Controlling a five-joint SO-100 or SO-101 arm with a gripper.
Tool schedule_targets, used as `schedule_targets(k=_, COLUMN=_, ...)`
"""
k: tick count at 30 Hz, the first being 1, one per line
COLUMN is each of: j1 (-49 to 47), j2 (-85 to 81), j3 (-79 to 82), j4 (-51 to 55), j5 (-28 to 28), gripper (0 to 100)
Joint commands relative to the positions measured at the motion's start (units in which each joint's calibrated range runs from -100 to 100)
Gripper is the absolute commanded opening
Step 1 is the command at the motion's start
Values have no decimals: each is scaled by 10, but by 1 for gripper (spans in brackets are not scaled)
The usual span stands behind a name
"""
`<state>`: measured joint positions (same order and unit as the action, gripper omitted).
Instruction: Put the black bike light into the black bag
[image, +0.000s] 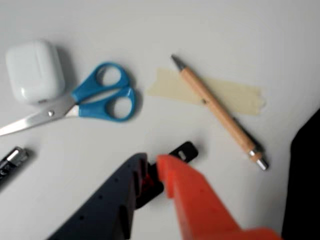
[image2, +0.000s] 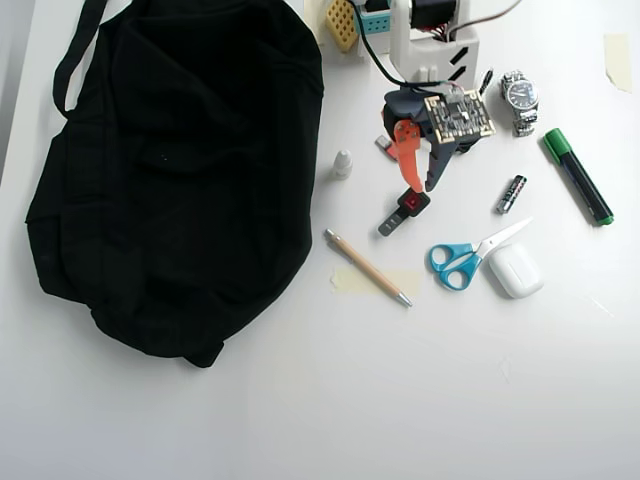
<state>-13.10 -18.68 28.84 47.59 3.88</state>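
Orange-and-black tool (image: 152, 175) fingers are open around the small black bike light with its red lens (image2: 414, 202), seemingly about to grip it for carrying to the floppy black fabric bag (image2: 170, 170).

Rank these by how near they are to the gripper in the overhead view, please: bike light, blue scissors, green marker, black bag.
1. black bike light, right at the gripper tips.
2. blue scissors, below and to the right.
3. black bag, to the left.
4. green marker, far right.
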Motion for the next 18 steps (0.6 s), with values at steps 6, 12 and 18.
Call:
schedule_targets(k=6, j1=2, j2=4, j3=28, j4=-32, j5=-24, gripper=25)
schedule_targets(k=12, j1=-7, j2=-7, j3=58, j4=-19, j5=-23, gripper=31)
schedule_targets(k=18, j1=-37, j2=-7, j3=74, j4=-16, j5=-23, gripper=33)
